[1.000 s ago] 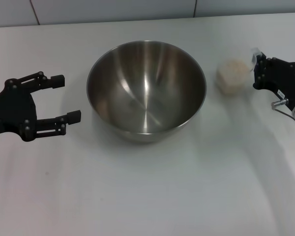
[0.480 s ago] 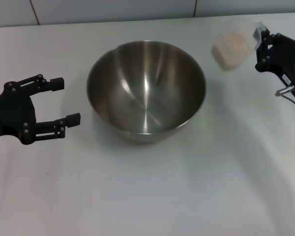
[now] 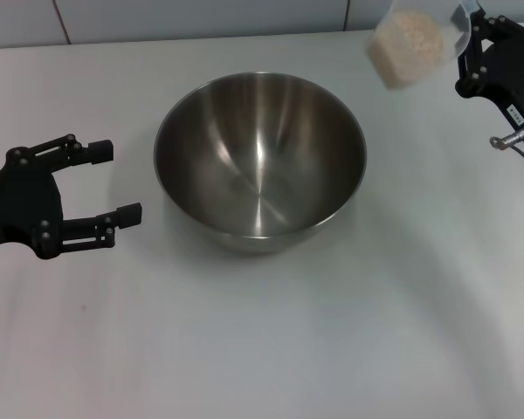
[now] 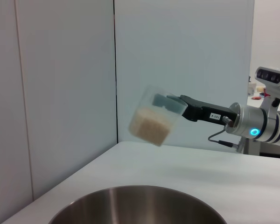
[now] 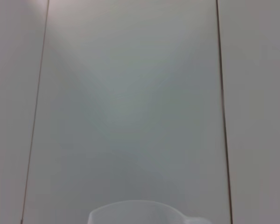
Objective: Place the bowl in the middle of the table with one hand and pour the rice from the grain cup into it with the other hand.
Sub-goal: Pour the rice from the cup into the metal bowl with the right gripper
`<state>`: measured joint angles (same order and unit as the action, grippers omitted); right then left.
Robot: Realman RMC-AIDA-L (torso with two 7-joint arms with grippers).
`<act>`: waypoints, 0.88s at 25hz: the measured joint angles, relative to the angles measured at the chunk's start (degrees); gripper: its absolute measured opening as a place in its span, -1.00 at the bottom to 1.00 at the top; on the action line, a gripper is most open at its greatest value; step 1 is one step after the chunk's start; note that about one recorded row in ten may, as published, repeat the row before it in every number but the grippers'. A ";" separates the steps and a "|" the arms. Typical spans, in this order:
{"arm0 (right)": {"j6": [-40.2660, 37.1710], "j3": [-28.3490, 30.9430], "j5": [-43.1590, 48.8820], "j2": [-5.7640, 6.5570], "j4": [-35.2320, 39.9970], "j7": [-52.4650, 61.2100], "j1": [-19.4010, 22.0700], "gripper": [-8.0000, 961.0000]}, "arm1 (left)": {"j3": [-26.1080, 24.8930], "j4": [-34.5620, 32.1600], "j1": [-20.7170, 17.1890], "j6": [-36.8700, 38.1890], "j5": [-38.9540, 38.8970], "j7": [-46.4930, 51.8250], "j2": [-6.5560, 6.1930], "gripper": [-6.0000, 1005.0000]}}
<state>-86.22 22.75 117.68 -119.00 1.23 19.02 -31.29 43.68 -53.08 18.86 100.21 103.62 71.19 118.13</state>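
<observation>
from my head view, the bowl [image 3: 260, 161] sits near the middle of the smooth white table [image 3: 271, 340]; it is round, brushed stainless steel, with a small flat base and a shiny interior that holds no grains; my left gripper [image 3: 113, 181] rests just to its left, apart from it, its 2 black parallel fingers spread wide on nothing; at the far right my right gripper [image 3: 468, 39] pinches the grain cup [image 3: 412, 39] by its rim, lifted off the table and tilted, beyond the bowl's right edge; the rice [image 3: 405, 48] shows through the clear plastic as a pale granular mass.

from my left wrist view, the curved steel rim of the bowl [image 4: 140, 205] fills the foreground; above and beyond it the grain cup [image 4: 157, 115] hangs tilted in the air, the rice [image 4: 151, 126] packed toward its lower end, my right gripper [image 4: 175, 103] clamped on its lip.

from my right wrist view, only the cup's translucent rim [image 5: 140, 212] shows against a flat panelled wall [image 5: 130, 93].
</observation>
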 joint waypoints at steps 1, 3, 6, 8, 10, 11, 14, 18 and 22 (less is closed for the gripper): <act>0.01 -0.05 0.00 0.00 0.00 0.00 -0.17 -0.98 | 0.00 0.00 -0.09 0.00 0.00 0.00 0.00 0.71; 0.11 -0.29 0.00 0.00 0.00 -0.01 -0.45 -0.98 | 0.00 0.00 -0.22 0.00 0.00 0.00 0.00 0.71; 0.21 -0.43 0.04 0.00 0.00 -0.02 -0.84 -0.98 | 0.00 0.00 -0.31 -0.01 0.00 0.00 0.00 0.71; 0.33 -0.47 0.09 0.00 0.00 -0.03 -1.14 -0.98 | 0.00 0.00 -0.32 -0.01 0.00 -0.08 0.00 0.71; 0.49 -0.50 0.14 0.00 0.00 -0.17 -1.55 -0.98 | 0.00 0.00 -0.37 -0.02 0.00 -0.32 0.00 0.71; 0.53 -0.50 0.18 0.00 0.00 -0.55 -1.73 -0.98 | 0.00 0.00 -0.40 -0.02 0.00 -0.40 0.00 0.71; 0.58 -0.57 0.27 -0.01 0.00 -2.90 -2.40 -0.98 | 0.00 0.00 -0.40 -0.02 0.00 -0.44 0.04 0.71; 1.09 -1.10 0.46 -0.06 -0.24 -7.14 -3.65 -0.98 | 0.03 0.00 -0.41 -0.02 0.00 -0.32 0.06 0.71; 3.17 -3.04 0.51 -0.12 -0.64 -12.31 -5.29 -0.98 | 0.08 0.00 -0.40 0.01 0.00 -0.07 0.13 0.71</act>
<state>-83.05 19.71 118.19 -119.12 0.59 6.71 -36.58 43.76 -53.08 18.45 100.22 103.62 71.12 118.25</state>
